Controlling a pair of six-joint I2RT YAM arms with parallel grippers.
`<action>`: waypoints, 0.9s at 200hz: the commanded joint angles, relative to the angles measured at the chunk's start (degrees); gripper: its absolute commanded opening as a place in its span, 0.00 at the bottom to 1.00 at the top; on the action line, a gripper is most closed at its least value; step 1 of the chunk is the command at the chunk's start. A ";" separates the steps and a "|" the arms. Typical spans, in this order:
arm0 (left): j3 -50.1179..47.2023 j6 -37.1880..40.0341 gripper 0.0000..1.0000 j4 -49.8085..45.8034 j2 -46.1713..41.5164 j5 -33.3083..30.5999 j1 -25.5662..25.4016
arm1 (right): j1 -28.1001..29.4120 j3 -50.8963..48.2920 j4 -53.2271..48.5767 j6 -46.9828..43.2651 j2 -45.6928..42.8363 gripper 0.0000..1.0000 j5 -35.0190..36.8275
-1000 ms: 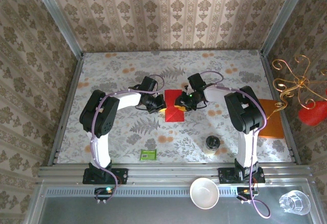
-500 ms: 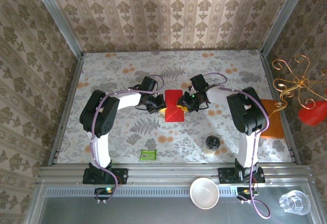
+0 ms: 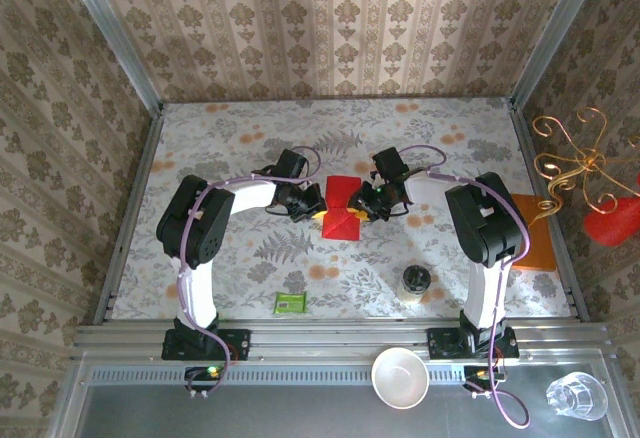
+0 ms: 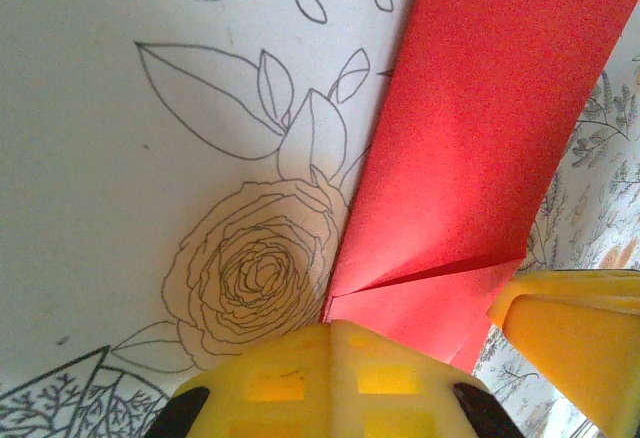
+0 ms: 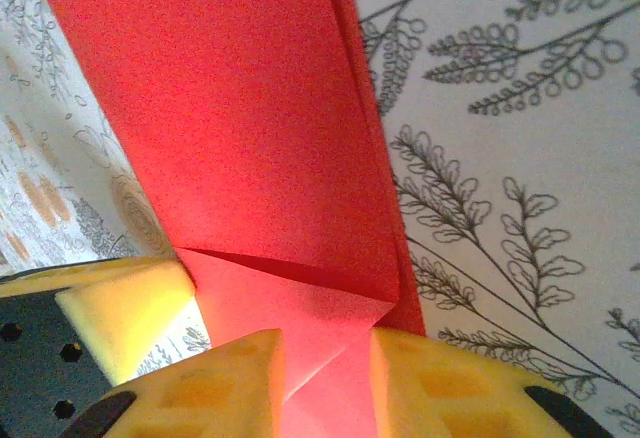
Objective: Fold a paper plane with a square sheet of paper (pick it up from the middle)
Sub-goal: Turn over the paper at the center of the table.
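While the overhead camera looks down on a floral-patterned counter (image 3: 250,148), the square sheet of paper (image 3: 340,222), bright red and folded narrower, lies near its middle. The left pincer (image 3: 314,201) meets the sheet's left edge, and the right pincer (image 3: 360,201) meets its right edge. Nearer the arm bases than the sheet are a small green packet (image 3: 290,303) and a small jar (image 3: 416,282). Well to the sheet's right lies an orange pad (image 3: 535,248).

From the left wrist camera, the red sheet runs from the upper right down to the pincer, with a folded flap and slanting crease at its lower end. The left pincer's yellow fingers are pressed together with no gap, their tip touching the sheet's lower left corner. Whether any paper is caught there cannot be told.

From the right wrist camera, the sheet lies flat on the counter with a triangular flap at its lower end. The right pincer is partly open, its two yellow fingers astride that flap, with red paper showing in the gap between them.
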 commanded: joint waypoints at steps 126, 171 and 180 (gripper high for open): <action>-1.00 -1.74 0.00 -1.93 1.51 -0.74 0.17 | 0.35 -4.32 11.95 7.40 -1.04 0.30 -5.88; -1.10 -1.75 0.00 -1.93 1.37 -0.65 0.17 | 0.39 -6.19 15.11 7.68 -1.49 0.28 -6.50; -1.09 -1.75 0.00 -1.93 1.30 -0.61 0.17 | 0.35 -6.54 15.66 7.71 -1.61 0.27 -6.52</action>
